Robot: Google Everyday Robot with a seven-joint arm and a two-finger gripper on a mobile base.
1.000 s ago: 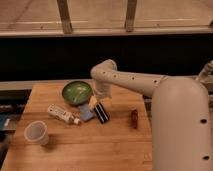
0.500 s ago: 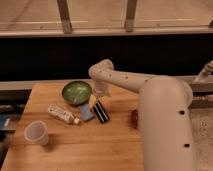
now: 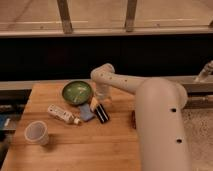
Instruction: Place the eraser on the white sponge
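The eraser [image 3: 101, 113], a black block with a pale stripe, lies on the wooden table [image 3: 75, 150] at its middle. The white sponge [image 3: 86, 112], a pale bluish-grey pad, lies right beside it on the left, touching or nearly touching. My gripper [image 3: 102, 98] hangs just above and behind the eraser, between it and the green bowl. The eraser appears to rest on the table. A small yellow piece [image 3: 94, 103] shows at the gripper's lower left.
A green bowl [image 3: 76, 92] stands behind the sponge. A white tube-shaped bottle [image 3: 62, 114] lies left of the sponge. A pale cup [image 3: 36, 133] stands at front left. A red-brown bar [image 3: 134, 119] peeks out beside my arm [image 3: 160, 115], which covers the table's right side.
My arm's big forearm has shifted slightly left and still fills the right foreground. The gripper has stayed over the eraser. The objects on the table have not moved.
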